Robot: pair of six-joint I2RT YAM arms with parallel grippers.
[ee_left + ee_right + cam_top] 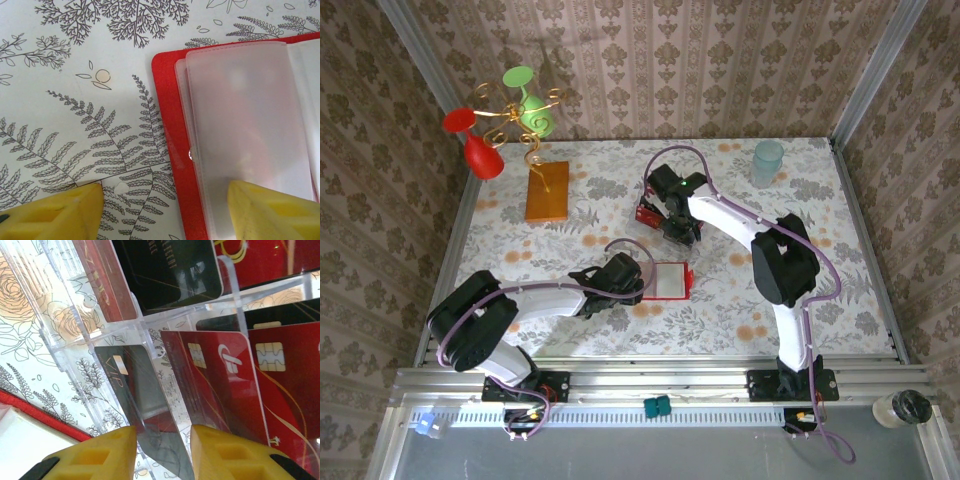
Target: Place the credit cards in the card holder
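Observation:
The card holder [670,281] lies open on the table, bright red [167,125] with a pale clear pocket [245,110] facing up. My left gripper [638,290] is open [165,210] and straddles the holder's left edge: one fingertip [270,210] is over the pocket, the other over the tablecloth. The credit cards [648,212] stand in a clear plastic rack [70,355]. My right gripper [678,232] hangs over them, open [162,450], with a dark grey VIP card [140,385] between its fingers. Red cards [220,385] stand right beside it.
An orange-brown slab [547,190] lies at the back left under a gold stand with red and green glasses [510,110]. A pale blue cup [767,162] stands at the back right. A corner of the holder [30,410] lies near the rack.

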